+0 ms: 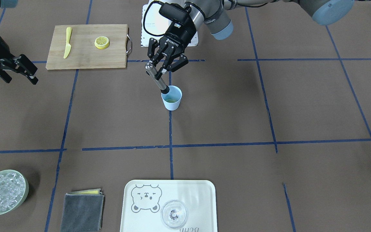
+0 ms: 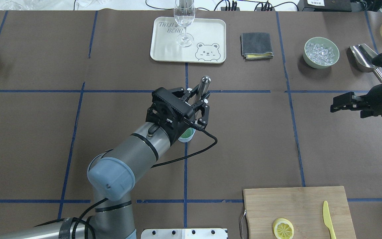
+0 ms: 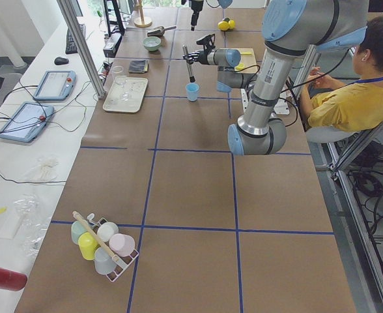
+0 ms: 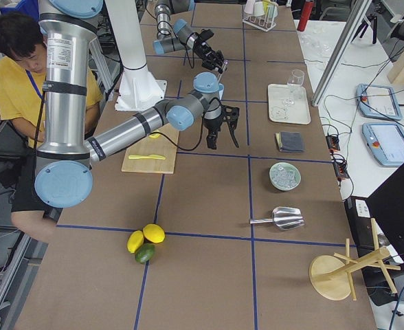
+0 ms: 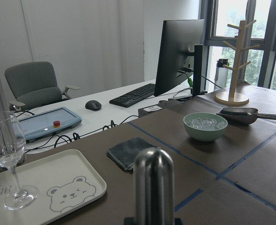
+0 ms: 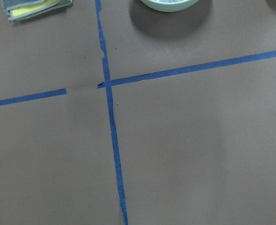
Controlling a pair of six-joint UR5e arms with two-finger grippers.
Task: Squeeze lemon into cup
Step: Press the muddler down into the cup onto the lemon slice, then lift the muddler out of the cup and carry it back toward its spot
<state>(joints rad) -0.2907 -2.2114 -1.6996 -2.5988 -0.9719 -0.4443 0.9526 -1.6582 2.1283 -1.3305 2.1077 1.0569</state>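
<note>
The light-blue cup (image 1: 172, 99) stands near the table's middle with something greenish in it; the overhead view shows only its rim (image 2: 189, 135) under the left wrist. My left gripper (image 1: 160, 71) is shut on a tilted metal rod (image 1: 156, 76) whose lower end hangs just above the cup. The rod's rounded top shows in the left wrist view (image 5: 154, 180) and overhead (image 2: 205, 81). The lemon (image 1: 102, 42), a cut yellow piece, lies on the wooden cutting board (image 1: 85, 59), far from both grippers. My right gripper (image 1: 17, 71) hovers open and empty beside the board.
A yellow knife (image 1: 67, 42) lies on the board. A white bear tray (image 1: 201, 190) holds a clear glass (image 1: 174, 214). A grey cloth (image 1: 82, 211) and a pale-green bowl of ice (image 1: 3, 191) sit along that edge. A metal scoop (image 2: 363, 56) lies beyond the right gripper.
</note>
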